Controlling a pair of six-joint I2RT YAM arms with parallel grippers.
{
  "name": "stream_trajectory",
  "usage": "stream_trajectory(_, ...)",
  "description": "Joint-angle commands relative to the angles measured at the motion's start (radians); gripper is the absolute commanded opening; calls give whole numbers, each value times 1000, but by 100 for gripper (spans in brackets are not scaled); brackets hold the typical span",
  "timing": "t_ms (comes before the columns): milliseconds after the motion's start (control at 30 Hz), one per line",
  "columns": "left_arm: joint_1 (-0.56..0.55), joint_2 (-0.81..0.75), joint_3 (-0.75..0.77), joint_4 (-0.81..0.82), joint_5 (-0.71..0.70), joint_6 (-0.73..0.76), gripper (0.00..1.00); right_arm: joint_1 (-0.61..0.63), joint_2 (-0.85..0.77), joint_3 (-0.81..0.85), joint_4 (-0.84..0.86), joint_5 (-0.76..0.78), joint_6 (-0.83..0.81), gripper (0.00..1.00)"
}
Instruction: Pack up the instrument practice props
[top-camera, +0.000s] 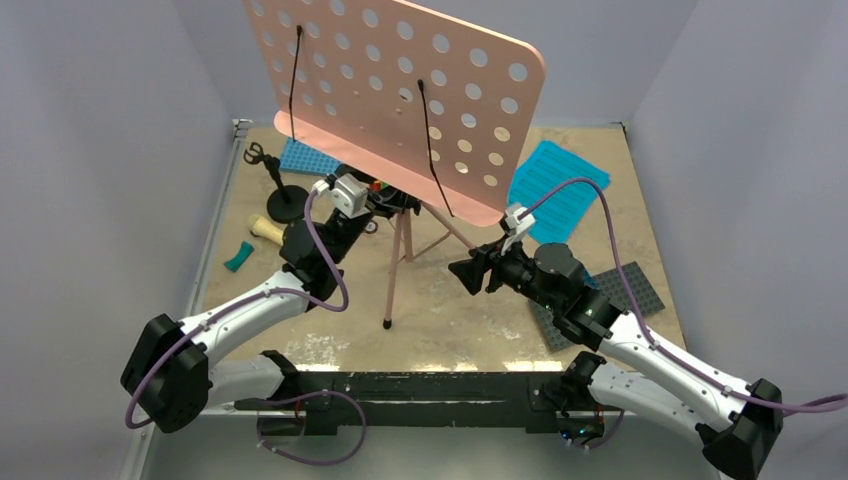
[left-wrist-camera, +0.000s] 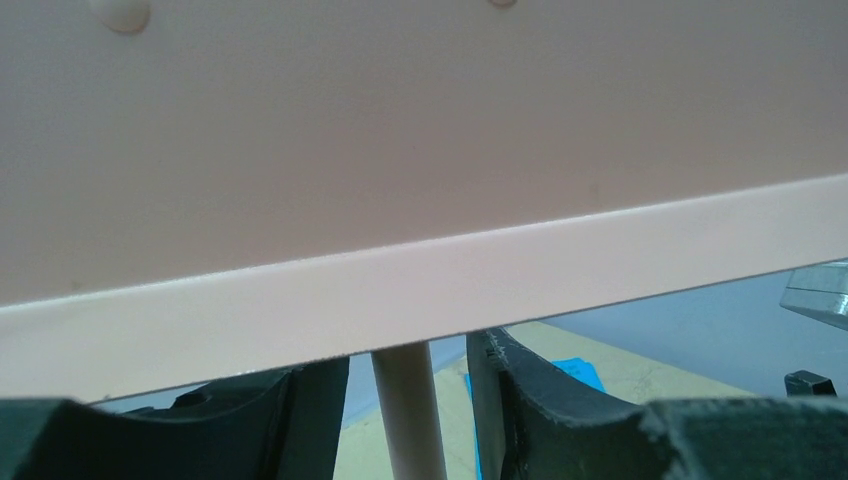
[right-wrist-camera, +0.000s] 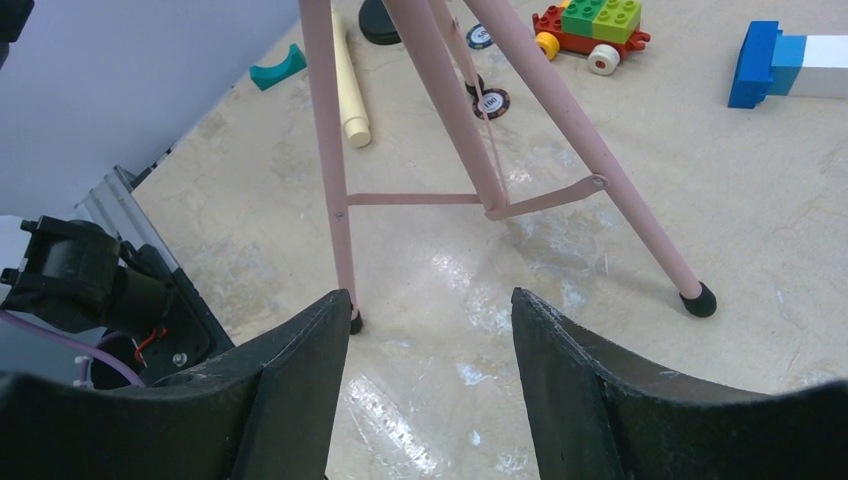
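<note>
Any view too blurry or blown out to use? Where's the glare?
Left wrist: the pink music stand board fills most of the frame, too close, soft; its pole below reads fine. Right wrist: sharp, glossy reflections on the table by the tripod legs. Top external: evenly lit, sharp, though the board hides the far middle of the table.

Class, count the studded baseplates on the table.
2: a blue one at far left, partly behind the pink board; a grey one partly under the right arm. The board may hide others.
</note>
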Motion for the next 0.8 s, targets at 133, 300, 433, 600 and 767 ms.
stream_trajectory(133, -9, 9, 61, 52, -69, -27, 47, -3, -12, -9, 8, -24, 28, 64)
stream_trajectory(300, -14, 5, 55, 53, -65, -27, 28, -4, -10, -16, 8, -25, 29, 64)
stream_trajectory(433, -14, 5, 58, 51, -60, -27, 14, -3, -15, -17, 8, -29, 31, 63)
stream_trajectory(600, -14, 5, 56, 46, -53, -28, 9, -3, -31, -25, 8, -26, 32, 63)
stream_trajectory(767, -16, 4, 55, 48, -63, -27, 43, -4, -40, -28, 8, -24, 34, 63)
